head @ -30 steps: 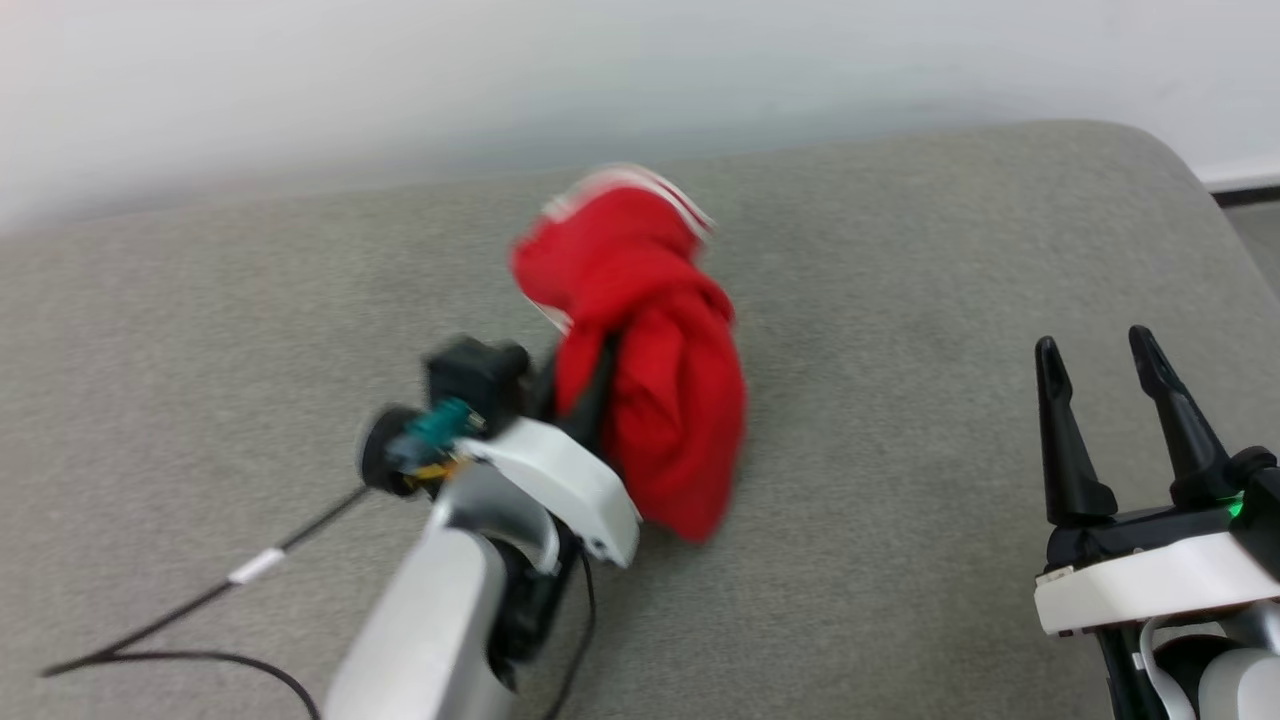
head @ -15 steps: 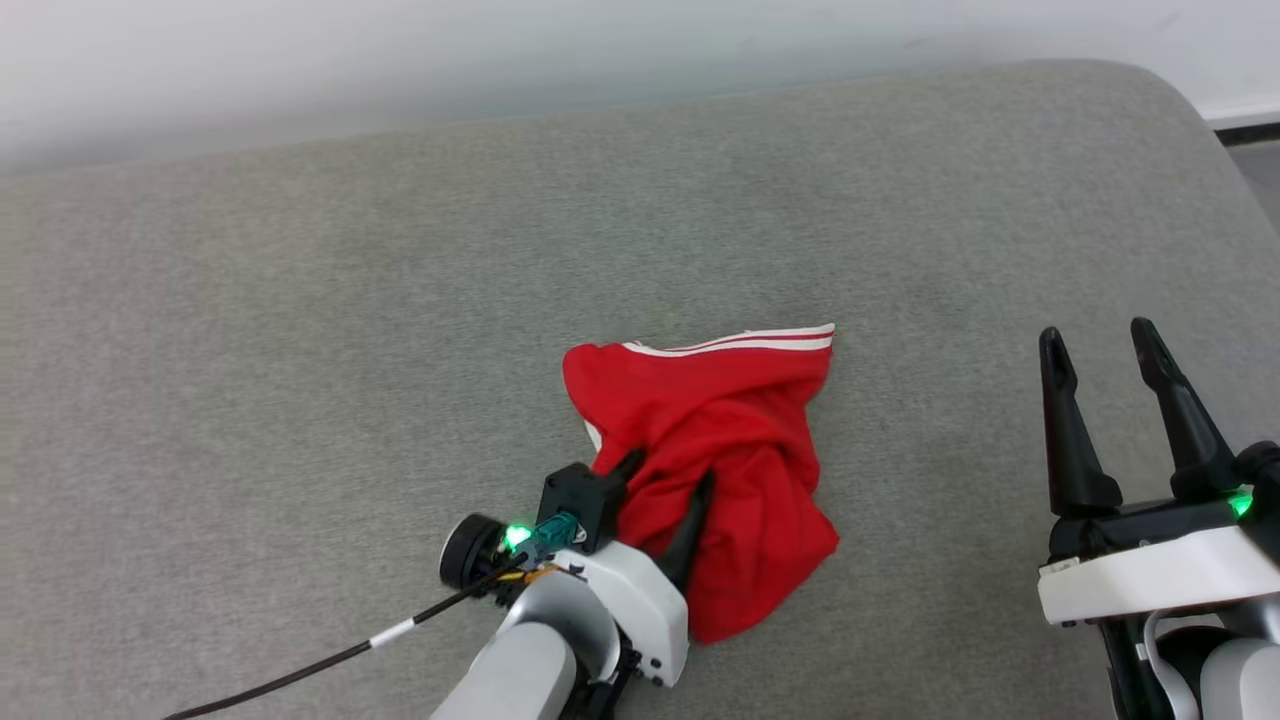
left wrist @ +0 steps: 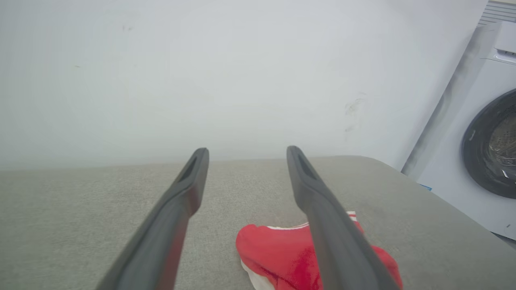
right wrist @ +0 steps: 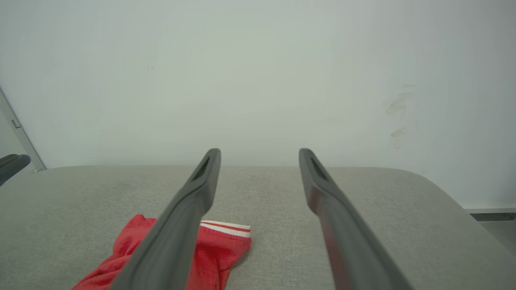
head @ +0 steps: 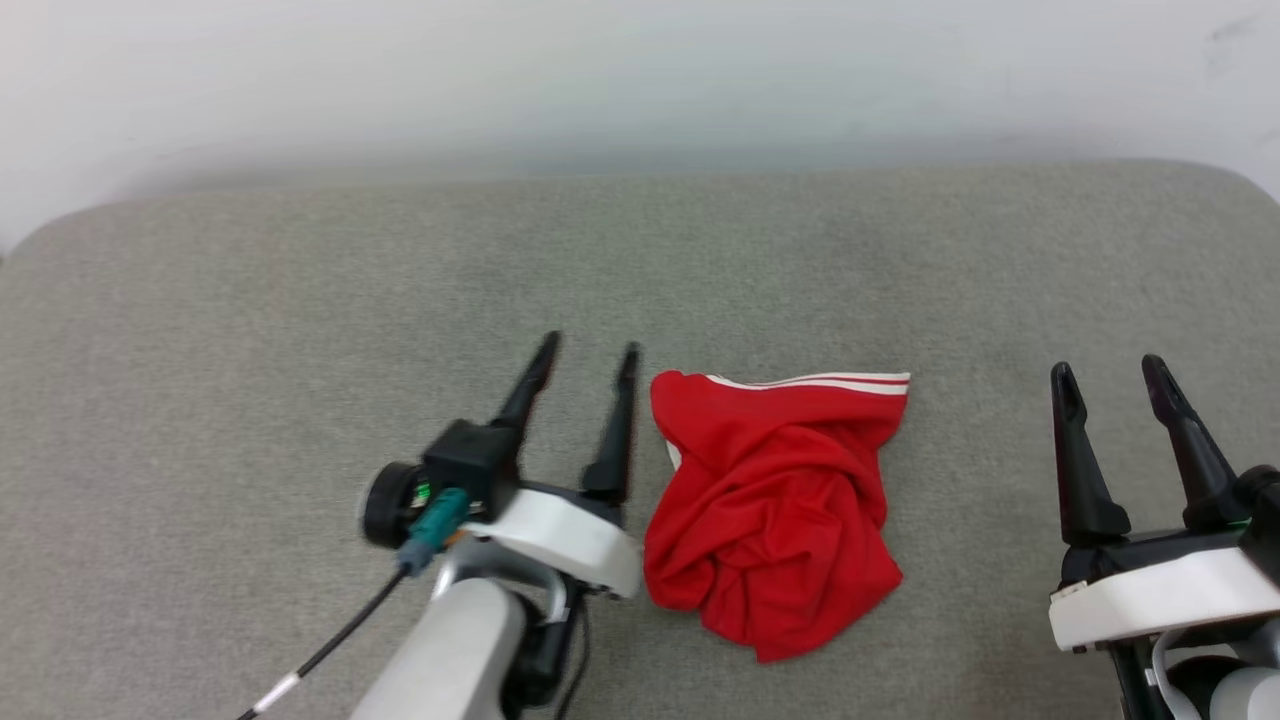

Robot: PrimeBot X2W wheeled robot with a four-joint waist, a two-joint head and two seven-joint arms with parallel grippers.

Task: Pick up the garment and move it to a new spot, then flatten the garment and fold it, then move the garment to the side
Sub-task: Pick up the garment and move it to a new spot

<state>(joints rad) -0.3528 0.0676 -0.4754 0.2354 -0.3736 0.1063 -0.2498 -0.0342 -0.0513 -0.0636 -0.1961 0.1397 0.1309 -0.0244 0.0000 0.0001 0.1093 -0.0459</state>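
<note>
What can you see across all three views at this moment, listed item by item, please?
garment: one, red with white-striped trim, crumpled on the surface between the two grippers
padded surface: one, grey, under everything
wall: one, white, behind the surface
washing machine: one, white with a dark door, beyond the surface's right end
cable: one, black, trailing from the left wrist
left gripper: one, dark, open, left of the garment
right gripper: one, dark, open, lower right

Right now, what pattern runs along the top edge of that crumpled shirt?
White stripes with a red stripe between them trim the red garment; clearest in the head view.
</note>
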